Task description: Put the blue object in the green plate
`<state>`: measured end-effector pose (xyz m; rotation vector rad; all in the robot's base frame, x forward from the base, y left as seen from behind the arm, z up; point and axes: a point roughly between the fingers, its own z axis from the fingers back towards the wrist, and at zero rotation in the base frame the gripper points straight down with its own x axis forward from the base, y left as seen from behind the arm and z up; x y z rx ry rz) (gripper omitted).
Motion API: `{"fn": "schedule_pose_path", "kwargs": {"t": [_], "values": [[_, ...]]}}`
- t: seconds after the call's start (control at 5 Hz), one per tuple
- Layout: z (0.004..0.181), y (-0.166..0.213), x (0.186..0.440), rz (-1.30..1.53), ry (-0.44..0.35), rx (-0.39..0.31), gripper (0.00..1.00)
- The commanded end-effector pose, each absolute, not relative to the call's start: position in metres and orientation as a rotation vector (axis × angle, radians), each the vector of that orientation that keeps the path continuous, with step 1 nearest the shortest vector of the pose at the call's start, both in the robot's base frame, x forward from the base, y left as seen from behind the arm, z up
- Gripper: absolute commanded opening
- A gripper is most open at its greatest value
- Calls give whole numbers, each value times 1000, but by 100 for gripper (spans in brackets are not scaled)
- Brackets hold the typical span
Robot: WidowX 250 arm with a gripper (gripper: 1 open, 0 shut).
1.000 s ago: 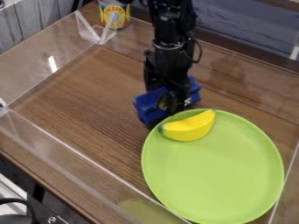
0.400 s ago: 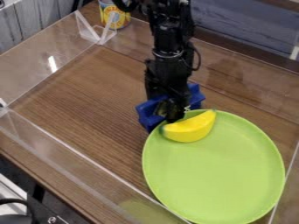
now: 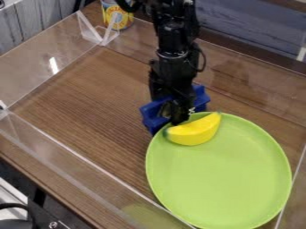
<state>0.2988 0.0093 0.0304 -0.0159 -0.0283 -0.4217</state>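
Note:
The blue object [image 3: 155,114] is a dark-blue block held in my gripper at the far left rim of the green plate [image 3: 221,183]. My gripper [image 3: 174,109] points straight down onto the block, its fingers around the block's middle. A yellow banana-shaped piece [image 3: 191,131] lies on the plate's far left edge, touching the gripper's side.
Clear plastic walls [image 3: 48,63] fence the wooden table on the left and front. A yellow and white can [image 3: 116,14] stands at the back. The plate fills the front right.
Since a second ago the arm has shifted a little toward the plate together with the block; between the last two frames nothing visibly moves.

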Motion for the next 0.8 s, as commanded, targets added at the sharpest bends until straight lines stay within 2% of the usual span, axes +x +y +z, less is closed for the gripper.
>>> {"fn": "schedule_pose_path", "kwargs": {"t": [0.0, 0.6], "values": [[31, 9, 304, -441, -48, -6, 0], [28, 10, 306, -425, -51, -9, 0]]}}
